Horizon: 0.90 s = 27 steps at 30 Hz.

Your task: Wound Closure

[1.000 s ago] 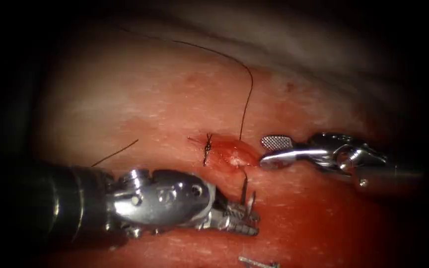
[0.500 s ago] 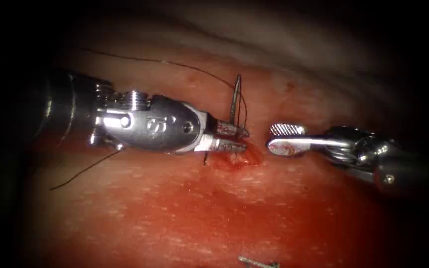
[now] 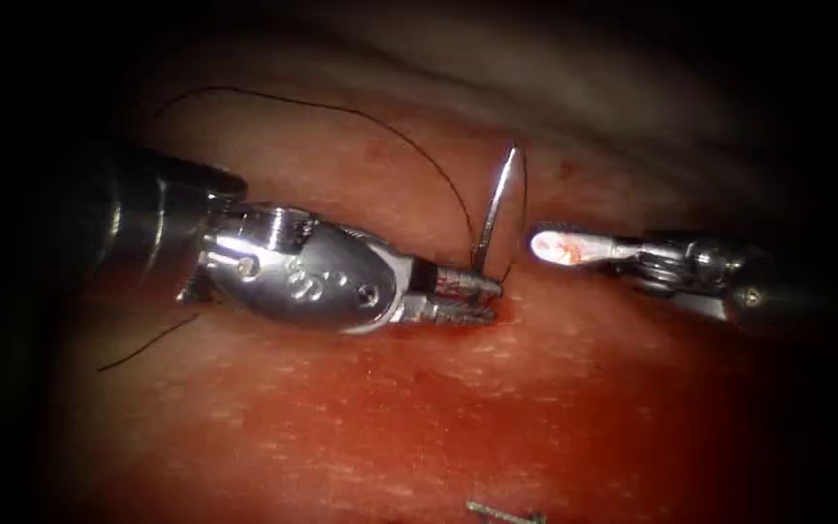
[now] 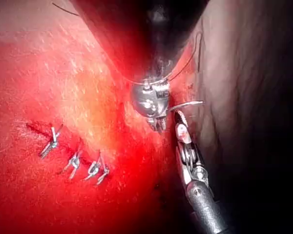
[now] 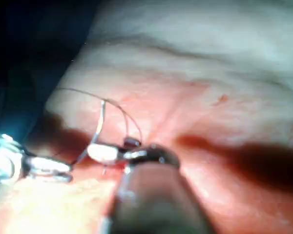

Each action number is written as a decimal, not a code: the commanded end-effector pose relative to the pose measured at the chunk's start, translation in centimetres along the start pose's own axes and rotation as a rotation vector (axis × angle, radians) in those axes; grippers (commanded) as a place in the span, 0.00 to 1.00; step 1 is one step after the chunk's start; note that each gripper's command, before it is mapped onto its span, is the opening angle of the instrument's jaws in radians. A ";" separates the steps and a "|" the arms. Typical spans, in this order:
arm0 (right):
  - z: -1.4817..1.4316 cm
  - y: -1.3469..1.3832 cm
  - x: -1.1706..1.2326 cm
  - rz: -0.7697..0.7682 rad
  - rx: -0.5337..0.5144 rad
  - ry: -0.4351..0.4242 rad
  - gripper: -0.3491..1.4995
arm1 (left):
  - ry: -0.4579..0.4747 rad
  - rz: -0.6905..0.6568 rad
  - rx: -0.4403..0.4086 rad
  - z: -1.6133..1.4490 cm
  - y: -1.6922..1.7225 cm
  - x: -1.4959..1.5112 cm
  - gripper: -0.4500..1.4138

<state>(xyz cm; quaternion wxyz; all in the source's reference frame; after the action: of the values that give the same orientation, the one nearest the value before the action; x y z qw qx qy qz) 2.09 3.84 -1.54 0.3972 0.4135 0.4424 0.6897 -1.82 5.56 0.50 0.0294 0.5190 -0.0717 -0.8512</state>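
Observation:
My left tool (image 3: 485,289) lies across the cut from the left, jaws shut on the curved needle (image 3: 495,209) near its lower end. The needle stands upright, free of the tissue (image 3: 361,417). Dark thread (image 3: 380,121) leaves its upper end, drops to the cut beside the jaws, and a long loop arcs off to the upper left. My right tool (image 3: 560,245) hovers just right of the needle, open, one jaw smeared with red fluid, holding nothing. The left wrist view has the needle (image 4: 188,105) between the left tool (image 4: 157,126) and the right tool (image 4: 179,124).
Several earlier stitches (image 4: 75,161) sit in a row on the tissue. A loose thread end (image 3: 147,344) lies left of the cut under the left shaft. One more stitch end (image 3: 501,511) pokes up near the front edge. Red fluid wets the near tissue.
The left tool has moved from below the cut up and over it, drawing the needle clear and raising it, with thread trailing after. The right tool rolled and rose slightly.

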 end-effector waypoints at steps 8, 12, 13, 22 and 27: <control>0.28 0.05 -0.11 0.026 0.011 0.000 0.81 | 0.004 0.026 -0.004 0.14 0.15 -0.03 0.05; 0.45 0.05 -0.17 0.025 0.013 0.005 0.81 | 0.007 0.027 -0.006 0.15 0.16 0.00 0.05; 0.46 0.05 -0.17 0.025 0.013 0.006 0.81 | 0.007 0.027 -0.007 0.15 0.16 0.00 0.05; 0.29 0.07 -0.09 0.012 -0.010 0.012 0.00 | 0.009 0.026 -0.008 0.14 0.16 0.02 0.05; 0.25 0.03 -0.02 -0.035 -0.029 0.051 0.00 | 0.017 0.014 -0.015 0.16 0.17 0.08 0.05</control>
<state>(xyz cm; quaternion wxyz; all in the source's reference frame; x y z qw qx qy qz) 2.23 3.90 -1.50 0.4059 0.3766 0.4549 0.6974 -2.03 5.44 0.42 -0.0078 0.5326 -0.0108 -0.8462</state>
